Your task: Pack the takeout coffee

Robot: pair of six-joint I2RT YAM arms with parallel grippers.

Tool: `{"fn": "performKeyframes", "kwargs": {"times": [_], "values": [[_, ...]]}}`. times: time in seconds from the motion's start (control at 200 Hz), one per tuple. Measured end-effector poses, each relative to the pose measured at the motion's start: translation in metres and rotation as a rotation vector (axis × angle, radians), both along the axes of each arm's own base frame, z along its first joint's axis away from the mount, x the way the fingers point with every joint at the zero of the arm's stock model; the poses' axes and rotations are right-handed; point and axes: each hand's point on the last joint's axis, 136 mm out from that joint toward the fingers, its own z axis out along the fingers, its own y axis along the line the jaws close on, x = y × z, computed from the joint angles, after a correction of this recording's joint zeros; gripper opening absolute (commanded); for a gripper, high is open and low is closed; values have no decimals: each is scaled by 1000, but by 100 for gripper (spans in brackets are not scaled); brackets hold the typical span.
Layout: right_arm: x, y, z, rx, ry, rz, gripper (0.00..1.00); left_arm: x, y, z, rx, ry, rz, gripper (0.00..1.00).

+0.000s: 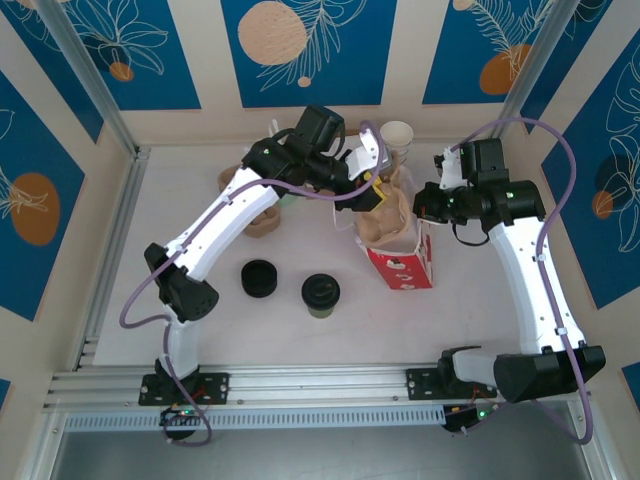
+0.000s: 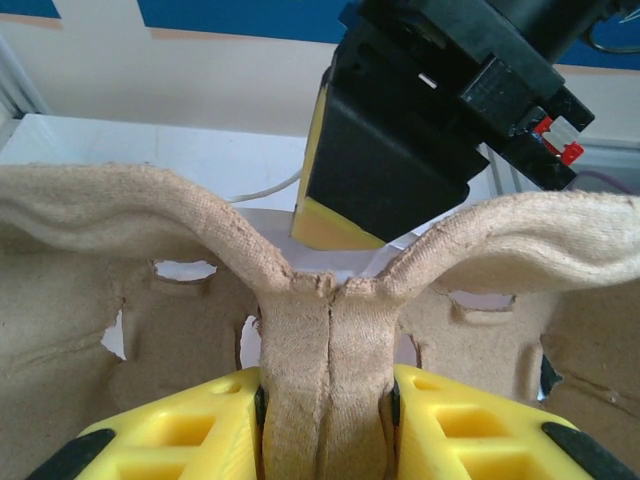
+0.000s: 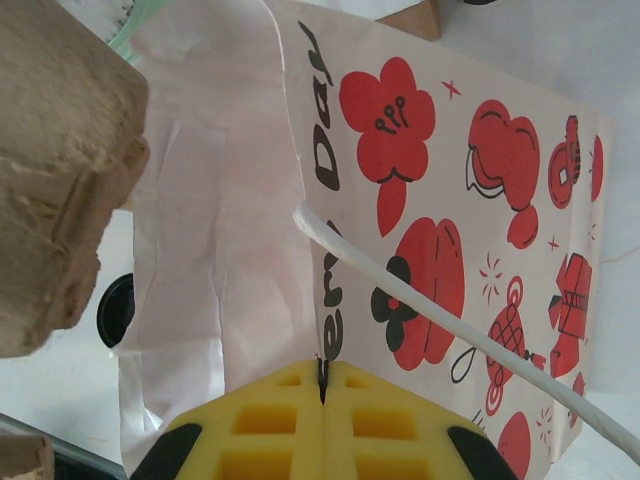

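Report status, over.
Left gripper clamped on cardboard carrier at bag mouth. Right gripper pinching bag rim. Takeout coffee on table, untouched, left of bag. Carrier crowds the opening.

Cannot see the mouth of the red bag (image 1: 408,265) from above, covered by the brown cardboard carrier (image 1: 385,215). Cannot count the stack of carriers (image 1: 262,222), half under the left arm. From the right wrist, cannot identify the black round thing (image 3: 114,310), mostly behind the bag; near carrier blurred, cropped at left. Same carrier cropped at both sides from the left wrist
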Motion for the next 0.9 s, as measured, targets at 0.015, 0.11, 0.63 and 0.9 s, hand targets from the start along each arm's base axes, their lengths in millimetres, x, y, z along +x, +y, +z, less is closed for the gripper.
{"fn": "performKeyframes", "kwargs": {"times": [0.015,0.11,0.63,0.9], "values": [[0,0,0,2,1,2,0,-1,0,-1,2,2,-2,33],[-2,3,0,13,4,14,0,-4,1,-4,11,10,-21,33],[-11,16,3,79,28,76,0,-8,1,-40,94,68,-65,33],[-14,20,5,92,24,99,0,-4,-2,-64,140,111,-69,32]]}}
